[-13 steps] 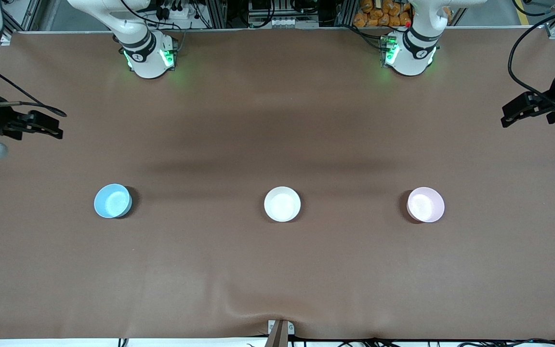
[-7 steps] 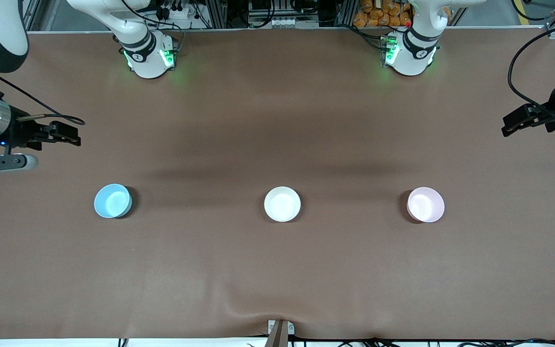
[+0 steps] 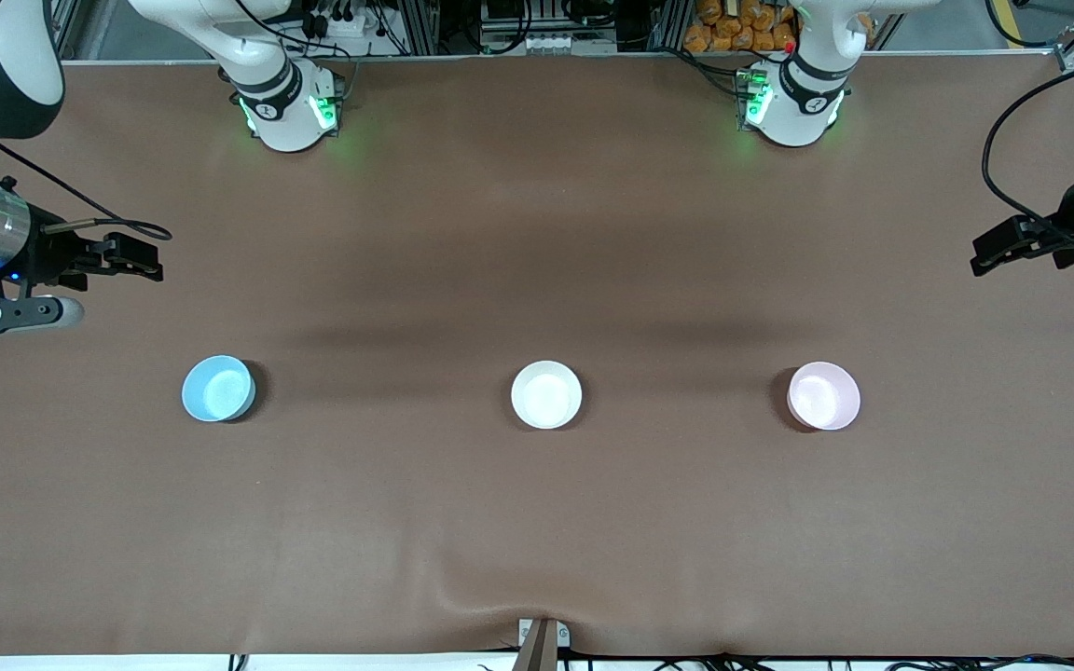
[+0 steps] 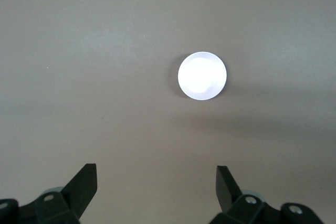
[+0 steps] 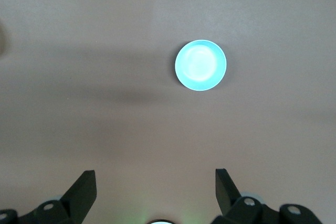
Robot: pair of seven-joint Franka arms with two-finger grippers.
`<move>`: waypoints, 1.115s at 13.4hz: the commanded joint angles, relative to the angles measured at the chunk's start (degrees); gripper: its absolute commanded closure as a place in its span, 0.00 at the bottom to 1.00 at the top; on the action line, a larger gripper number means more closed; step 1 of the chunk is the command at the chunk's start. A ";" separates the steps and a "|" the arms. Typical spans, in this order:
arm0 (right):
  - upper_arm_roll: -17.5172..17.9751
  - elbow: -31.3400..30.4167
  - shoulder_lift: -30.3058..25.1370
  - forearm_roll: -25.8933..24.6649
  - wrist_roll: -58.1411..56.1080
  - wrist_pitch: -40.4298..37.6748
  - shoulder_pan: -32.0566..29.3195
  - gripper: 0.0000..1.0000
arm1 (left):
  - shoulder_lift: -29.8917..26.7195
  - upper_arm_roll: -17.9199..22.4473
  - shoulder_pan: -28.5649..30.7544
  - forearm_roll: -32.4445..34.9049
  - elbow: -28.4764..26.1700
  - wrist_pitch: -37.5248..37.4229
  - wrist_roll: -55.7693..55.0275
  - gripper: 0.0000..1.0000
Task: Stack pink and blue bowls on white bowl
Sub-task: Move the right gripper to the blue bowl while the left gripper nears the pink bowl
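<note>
Three bowls sit apart in a row on the brown worktop [image 3: 537,522]: blue bowl [image 3: 218,389], white bowl [image 3: 546,395], pink bowl [image 3: 823,396]. Left gripper [image 3: 994,250] and right gripper [image 3: 141,261] hover at opposite ends, jaws apart, empty.

The white bowl [image 3: 546,394] sits between the blue bowl [image 3: 218,389] and pink bowl [image 3: 823,396].

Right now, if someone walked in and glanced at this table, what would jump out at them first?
Three small bowls in a row across the brown table: the blue bowl toward the right arm's end, the white bowl in the middle, the pink bowl toward the left arm's end. All sit upright, well apart, nothing stacked yet. The right tool and left tool hang open above the table's two ends, neither over a bowl.
</note>
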 commanded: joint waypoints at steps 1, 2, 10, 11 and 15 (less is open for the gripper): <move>-0.22 0.34 -0.01 0.94 -0.77 -0.16 -0.16 0.00 | -1.67 -0.33 0.80 0.43 -2.43 1.84 1.23 0.00; -0.22 0.42 0.33 0.94 -0.77 -0.16 -0.16 0.00 | -1.67 -0.33 0.80 0.34 -2.87 2.45 1.23 0.00; -0.22 0.25 0.69 0.94 -0.77 -0.42 -0.33 0.00 | -1.67 -0.51 0.54 0.34 -8.93 10.26 1.15 0.00; -0.22 0.16 0.69 0.94 -0.77 -0.42 -0.34 0.00 | -1.67 -0.60 0.45 0.34 -9.72 11.58 0.88 0.00; -0.31 -0.54 2.53 0.85 -0.69 -0.51 -0.07 0.00 | -1.15 -2.09 0.28 0.34 -14.11 18.70 -0.70 0.00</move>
